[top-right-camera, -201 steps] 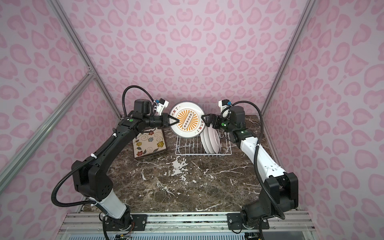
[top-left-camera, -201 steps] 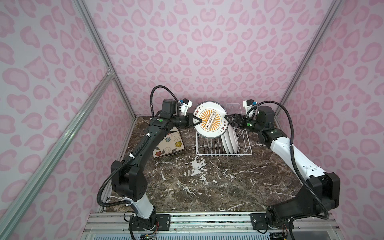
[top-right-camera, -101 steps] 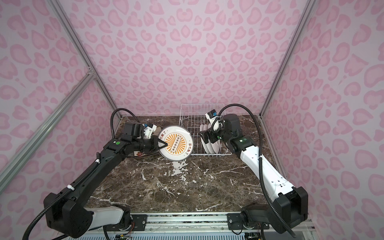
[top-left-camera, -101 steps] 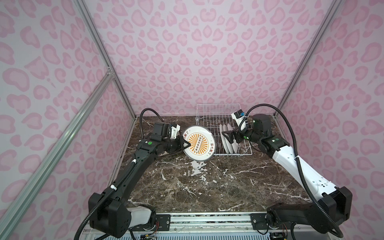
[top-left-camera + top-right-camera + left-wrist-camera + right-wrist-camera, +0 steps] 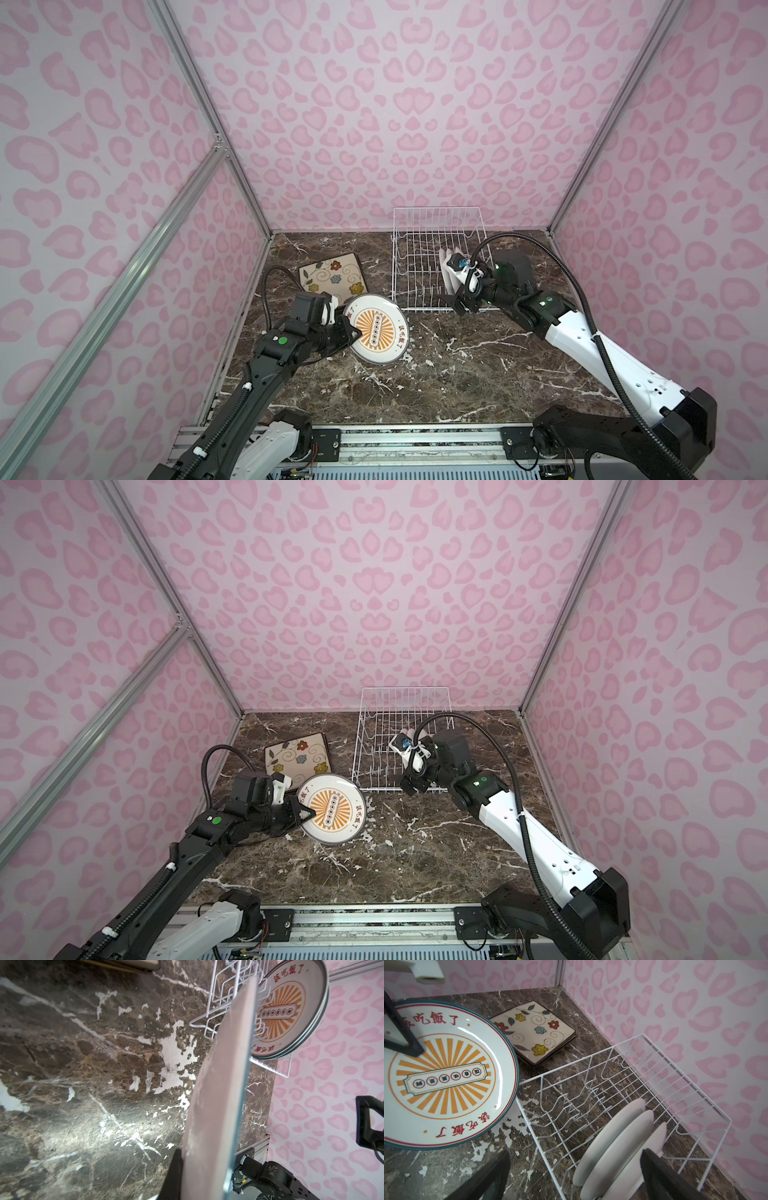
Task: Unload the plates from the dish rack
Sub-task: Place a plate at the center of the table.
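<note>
My left gripper (image 5: 354, 331) is shut on the rim of a round white plate (image 5: 380, 330) with an orange sunburst. The plate is tilted low over the table, left of the white wire dish rack (image 5: 436, 209). In the left wrist view the held plate (image 5: 224, 1084) is edge-on and hides one finger (image 5: 173, 1174). Three round white plates (image 5: 618, 1140) stand on edge in the rack's right side. My right gripper (image 5: 457, 305) hangs open at the rack's front edge, beside them, holding nothing. A stack of square flowered plates (image 5: 332, 276) lies flat behind the held plate.
The dark marble table (image 5: 457, 374) is walled in by pink patterned panels on three sides. The rack's left rows of tines (image 5: 571, 1105) hold nothing. A metal rail (image 5: 374, 440) runs along the table's front edge.
My left arm has carried the round sunburst plate from above the rack down and forward to the table's left side. My right gripper, still open, has dropped to the rack's front by the standing plates.
</note>
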Controlling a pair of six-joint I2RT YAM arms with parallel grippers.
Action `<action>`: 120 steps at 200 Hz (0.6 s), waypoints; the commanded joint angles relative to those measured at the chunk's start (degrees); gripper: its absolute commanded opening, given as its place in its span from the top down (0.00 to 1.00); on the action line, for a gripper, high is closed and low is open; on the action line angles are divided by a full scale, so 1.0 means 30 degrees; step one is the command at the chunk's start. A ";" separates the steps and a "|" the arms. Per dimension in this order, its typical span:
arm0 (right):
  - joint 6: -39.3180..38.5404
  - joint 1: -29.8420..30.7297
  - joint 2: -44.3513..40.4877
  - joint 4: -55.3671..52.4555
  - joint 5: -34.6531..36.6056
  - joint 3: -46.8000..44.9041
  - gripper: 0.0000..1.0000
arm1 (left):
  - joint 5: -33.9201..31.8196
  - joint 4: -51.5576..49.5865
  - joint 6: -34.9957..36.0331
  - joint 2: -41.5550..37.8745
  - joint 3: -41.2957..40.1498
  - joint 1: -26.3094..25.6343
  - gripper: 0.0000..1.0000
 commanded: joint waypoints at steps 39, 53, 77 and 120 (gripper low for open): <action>-0.2665 0.0853 -0.0416 -0.0745 -0.0700 -0.0453 0.01 | 0.0517 0.2355 -0.1346 -0.0541 -0.3560 -0.0046 0.96; -0.2727 0.1016 -0.0343 -0.0749 -0.0640 -0.0418 0.01 | 0.0616 0.2230 -0.1297 -0.0645 -0.3872 -0.0070 0.96; -0.2732 0.1175 -0.0073 -0.0556 -0.0550 -0.0398 0.01 | 0.1054 0.2929 -0.1381 -0.0663 -0.4600 -0.0054 0.96; -0.2982 0.1302 0.0455 -0.0840 -0.0477 -0.0009 0.01 | 0.2213 0.6453 -0.1854 0.1702 -0.5859 -0.0362 0.96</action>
